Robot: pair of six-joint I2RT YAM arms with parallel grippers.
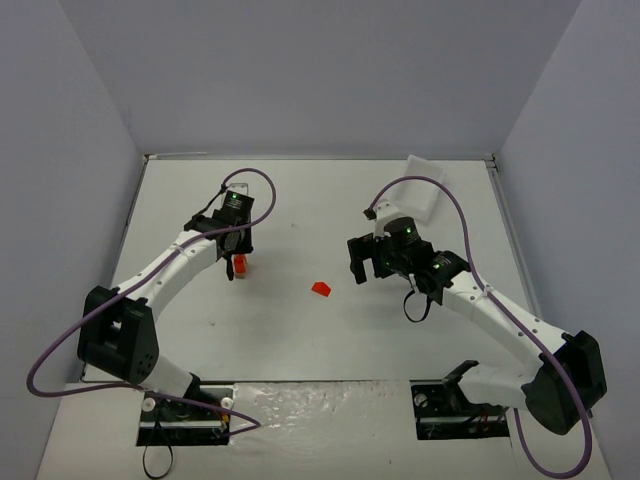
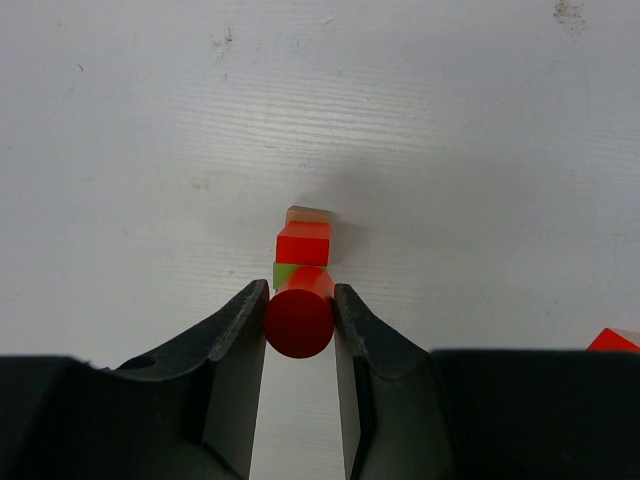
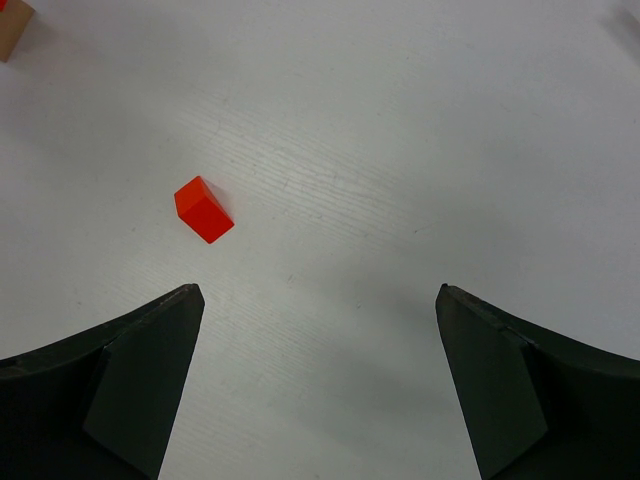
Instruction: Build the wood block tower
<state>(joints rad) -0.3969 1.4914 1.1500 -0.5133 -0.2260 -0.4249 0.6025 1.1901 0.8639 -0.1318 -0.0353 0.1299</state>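
The wood block tower [image 2: 303, 243] stands on the white table: a tan block, a red block and a lime green block stacked. A red cylinder [image 2: 299, 320] is at its top, right over the green block, and my left gripper [image 2: 300, 300] is shut on that cylinder. From above, the tower [image 1: 239, 266] shows just below the left gripper [image 1: 236, 252]. My right gripper [image 3: 320, 295] hangs open and holds nothing, to the right of a loose red block [image 3: 204, 210] that lies on the table [image 1: 321, 288].
A white tray [image 1: 425, 172] lies at the back right of the table. The corner of the loose red block [image 2: 613, 340] shows at the right edge of the left wrist view. Grey walls close in the table on three sides.
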